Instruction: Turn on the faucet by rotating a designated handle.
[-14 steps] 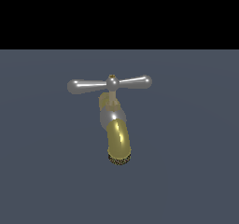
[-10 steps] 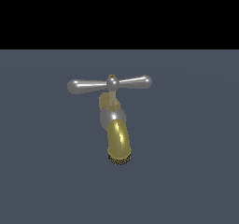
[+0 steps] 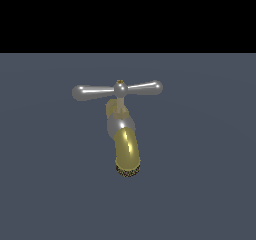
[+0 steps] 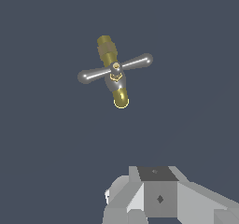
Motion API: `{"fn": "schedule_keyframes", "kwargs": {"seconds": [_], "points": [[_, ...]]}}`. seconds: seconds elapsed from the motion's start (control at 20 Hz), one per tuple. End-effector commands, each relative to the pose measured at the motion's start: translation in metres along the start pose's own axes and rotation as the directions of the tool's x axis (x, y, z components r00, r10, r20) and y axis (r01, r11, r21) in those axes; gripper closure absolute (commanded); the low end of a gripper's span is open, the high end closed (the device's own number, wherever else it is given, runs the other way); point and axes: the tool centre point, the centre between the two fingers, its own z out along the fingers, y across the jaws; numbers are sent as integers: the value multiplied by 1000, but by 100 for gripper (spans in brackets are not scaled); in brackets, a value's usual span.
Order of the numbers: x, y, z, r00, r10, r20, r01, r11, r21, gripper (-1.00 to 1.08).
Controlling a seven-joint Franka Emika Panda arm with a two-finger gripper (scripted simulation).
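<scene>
The faucet (image 3: 123, 129) stands on the dark grey floor, its brass-gold spout (image 3: 127, 151) curving down toward the camera to a dark mesh tip. Across its top lies the handle (image 3: 118, 89), a glossy silver crossbar with two tapered arms off a ball hub with a tiny gold cap. The wrist view looks down on the faucet (image 4: 113, 73) and its handle (image 4: 115, 68) from well above. Only grey blocky parts of my gripper (image 4: 158, 197) show at that picture's edge, far from the handle and touching nothing. No arm or gripper appears in the exterior view.
A flat dark grey floor (image 3: 200, 184) surrounds the faucet on all sides. A black band fills the upper part of the exterior view.
</scene>
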Motion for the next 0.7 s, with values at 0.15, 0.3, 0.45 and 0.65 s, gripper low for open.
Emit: {"fn": "schedule_keyframes", "kwargs": {"seconds": [0.15, 0.3, 0.45, 0.65], "points": [[5, -16, 20, 996, 84, 7, -84, 997, -1, 108], [9, -27, 35, 990, 143, 11, -143, 990, -3, 108], [14, -39, 51, 978, 207, 16, -207, 978, -4, 108], [23, -54, 72, 956, 291, 22, -291, 957, -7, 108]]}}
